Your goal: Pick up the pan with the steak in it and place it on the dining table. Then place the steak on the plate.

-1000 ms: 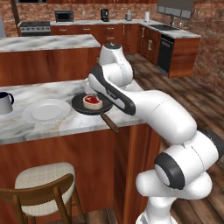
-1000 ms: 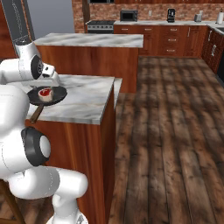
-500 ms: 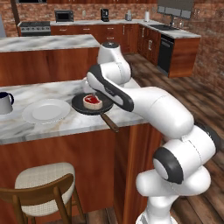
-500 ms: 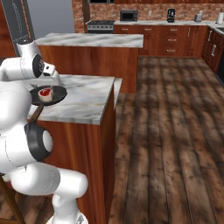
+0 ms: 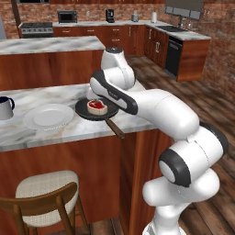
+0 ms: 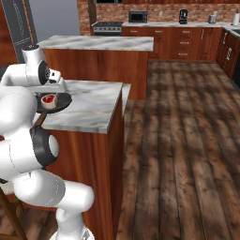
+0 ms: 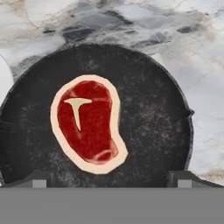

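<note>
Pan set on the surface; steak transfer pending.
Your open hand hovers mid-frame over the steak; next, lower and grip it.

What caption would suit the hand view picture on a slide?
Open gripper poised above the steak lying in the black pan on the marble dining table.

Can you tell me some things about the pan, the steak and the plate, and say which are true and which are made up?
1. The steak lies in the pan. True.
2. The pan sits on the floor. False: it is on the dining table.
3. The plate has the steak on it. False: the plate is bare.
4. The gripper is open above the steak. True.
5. A mug stands past the plate. True.
</note>
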